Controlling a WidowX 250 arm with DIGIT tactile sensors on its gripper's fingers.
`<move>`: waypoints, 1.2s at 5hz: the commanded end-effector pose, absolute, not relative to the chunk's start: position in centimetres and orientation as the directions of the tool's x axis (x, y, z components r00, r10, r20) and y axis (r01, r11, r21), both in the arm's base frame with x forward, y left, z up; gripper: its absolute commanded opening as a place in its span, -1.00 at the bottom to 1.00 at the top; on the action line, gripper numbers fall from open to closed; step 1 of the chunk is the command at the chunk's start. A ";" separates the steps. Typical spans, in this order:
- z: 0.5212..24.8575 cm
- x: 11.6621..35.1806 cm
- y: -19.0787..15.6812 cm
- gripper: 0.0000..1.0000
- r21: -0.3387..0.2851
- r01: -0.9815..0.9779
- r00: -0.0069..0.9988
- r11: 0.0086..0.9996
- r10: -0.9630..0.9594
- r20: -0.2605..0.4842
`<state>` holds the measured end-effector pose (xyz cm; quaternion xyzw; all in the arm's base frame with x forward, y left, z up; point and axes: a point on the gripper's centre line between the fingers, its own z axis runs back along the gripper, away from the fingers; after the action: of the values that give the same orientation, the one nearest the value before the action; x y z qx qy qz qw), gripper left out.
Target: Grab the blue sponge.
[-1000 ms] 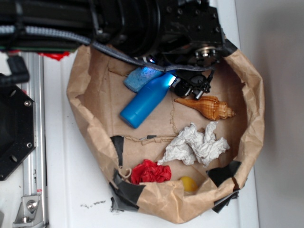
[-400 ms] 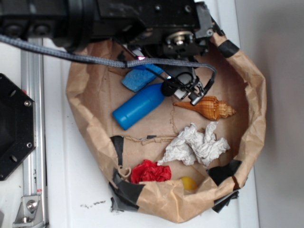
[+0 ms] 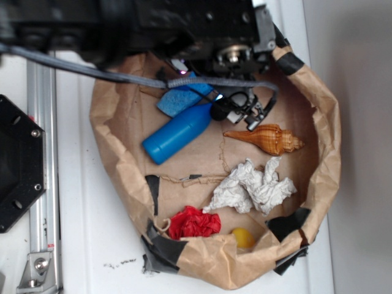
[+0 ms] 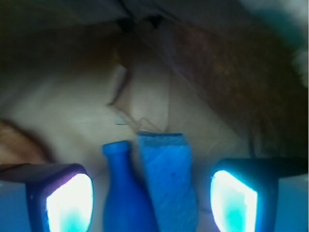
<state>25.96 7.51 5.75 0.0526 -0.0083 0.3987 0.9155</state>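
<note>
Spread wide, end effector [image 4: 152,198] straddles the blue sponge [image 4: 166,179], with blue bottle [image 4: 123,193] alongside.

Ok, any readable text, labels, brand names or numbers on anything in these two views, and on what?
None can be read.
Blue bottle: plain, no label shows in either view.
Blue sponge: bare porous surface, no print.
Paper bag: plain brown with dark tape patches, no writing.
White surface: small dark specks near the bag's lower left, too small to tell if they are marks or characters.
Gripper: its fingers glow, and show no markings.
</note>
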 end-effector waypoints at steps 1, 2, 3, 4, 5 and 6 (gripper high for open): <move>5.3 24.0 10.6 1.00 0.111 -0.805 0.591 0.582 0.804 0.071; 5.7 23.4 10.8 1.00 0.122 -0.796 0.604 0.593 0.792 0.088; 6.5 22.5 10.9 1.00 0.112 -0.786 0.618 0.608 0.778 0.111; 7.7 22.2 11.2 1.00 0.095 -0.786 0.618 0.611 0.774 0.141; 7.1 23.0 11.6 1.00 0.100 -0.779 0.626 0.618 0.770 0.121; 5.8 24.1 11.6 1.00 0.128 -0.752 0.658 0.646 0.749 0.085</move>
<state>24.32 9.60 4.42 0.0770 0.0110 0.4047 0.9111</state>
